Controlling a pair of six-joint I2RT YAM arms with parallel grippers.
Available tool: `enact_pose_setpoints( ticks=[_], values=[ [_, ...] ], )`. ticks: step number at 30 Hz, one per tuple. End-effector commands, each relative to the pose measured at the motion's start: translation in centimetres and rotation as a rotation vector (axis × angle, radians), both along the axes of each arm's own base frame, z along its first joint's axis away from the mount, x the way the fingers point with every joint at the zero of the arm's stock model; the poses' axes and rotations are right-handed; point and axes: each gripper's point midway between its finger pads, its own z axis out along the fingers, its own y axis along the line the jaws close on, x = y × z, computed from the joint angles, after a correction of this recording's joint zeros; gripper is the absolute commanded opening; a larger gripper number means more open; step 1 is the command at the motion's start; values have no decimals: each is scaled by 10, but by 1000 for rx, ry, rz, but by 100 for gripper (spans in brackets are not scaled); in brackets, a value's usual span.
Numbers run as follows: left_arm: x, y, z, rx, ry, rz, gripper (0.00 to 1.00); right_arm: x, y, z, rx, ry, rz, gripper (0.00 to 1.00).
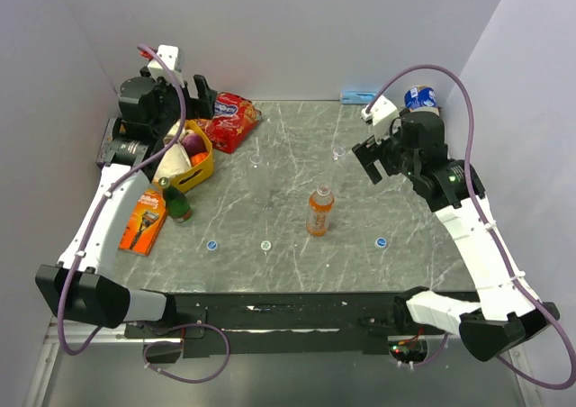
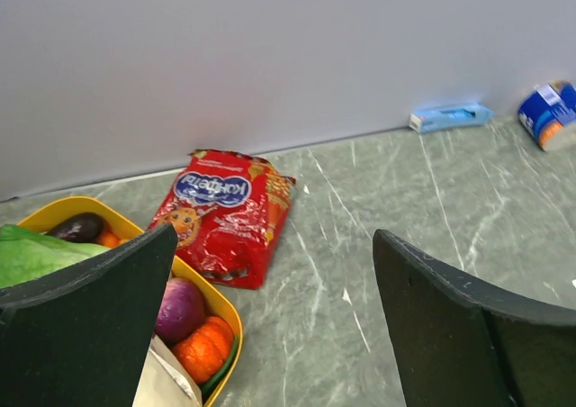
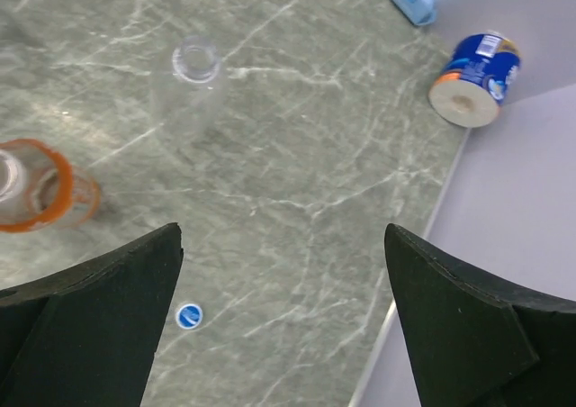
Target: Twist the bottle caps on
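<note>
Right end effector [image 3: 282, 236] (gaping) sees clear bottle [image 3: 191, 87] — overhead barely.

In the right wrist view the orange bottle [image 3: 36, 186] is cut off by the left edge. The clear bottle [image 3: 192, 78] is so faint that little beyond its mouth is made out. In the left wrist view the basket [image 2: 76, 200] is partly hidden behind the left pincer [image 2: 274, 245] and cut by the frame. The tape roll [image 2: 549, 114] is clipped at the right edge. From above, the marks on the caps [image 1: 211, 244] are too small to be read.
</note>
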Motion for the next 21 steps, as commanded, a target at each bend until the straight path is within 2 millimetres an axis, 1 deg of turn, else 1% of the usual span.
enact_pose_setpoints(
  ticks=[1,2,3,4,5,7,8,9,10,11,12,13,15,17,18,20,21],
  values=[
    [-21,-24,13,46,-36,-139,96,-14,20,17,90,-6,92,100],
    [-24,-28,9,73,-30,-165,96,-29,32,5,87,75,193,100],
    [-29,-31,9,111,-41,-189,96,-33,40,9,46,79,301,99],
    [-34,-36,-1,134,-19,-207,96,-38,46,7,50,100,350,98],
    [-39,-38,-6,142,-9,-223,96,-42,56,6,76,118,399,97],
    [-55,-44,-22,163,18,-267,96,-51,69,4,99,179,472,95],
    [-61,-46,-28,169,28,-284,96,-57,80,12,134,186,535,92],
    [-72,-46,-36,184,38,-302,96,-58,84,5,137,232,551,89],
    [-84,-52,-45,217,51,-363,96,-61,92,4,143,246,580,88],
    [-94,-55,-51,239,63,-409,96,-60,96,5,147,253,593,86],
    [-104,-58,-53,262,60,-450,96,-58,101,0,145,276,601,84],
    [-112,-62,-57,289,56,-496,96,-56,106,-1,142,273,611,84],
    [-121,-58,-64,274,86,-484,96,-53,113,-7,136,292,621,83],
    [-125,-55,-68,281,83,-479,96,-53,121,-11,124,306,637,81],
    [-130,-54,-70,286,84,-482,96,-49,125,-19,116,334,638,80],
    [-133,-53,-71,292,83,-488,96,-48,130,-23,115,353,636,77],
    [-134,-53,-70,291,77,-488,96,-45,132,-29,114,373,632,77]
  ],
)
